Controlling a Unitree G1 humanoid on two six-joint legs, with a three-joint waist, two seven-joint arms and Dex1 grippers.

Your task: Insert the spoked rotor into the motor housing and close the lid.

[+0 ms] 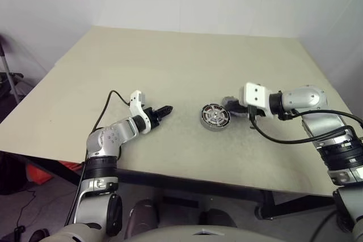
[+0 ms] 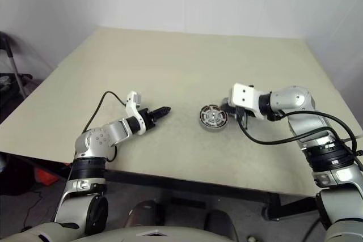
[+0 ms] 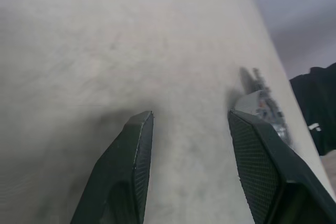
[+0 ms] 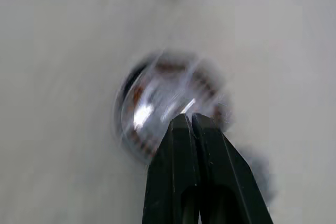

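Revealing copper windings, right wrist view shows motor housing (image 4: pixel 170 103) blurred.

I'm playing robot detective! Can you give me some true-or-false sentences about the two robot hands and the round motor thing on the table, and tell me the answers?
1. The motor housing lies on the table. True.
2. The left gripper is squeezing the motor housing. False: its fingers stand apart over bare table and hold nothing.
3. The right gripper has its fingers pressed together. True.
4. The motor housing sits between the two grippers. True.
5. The motor housing is square. False: it is round.
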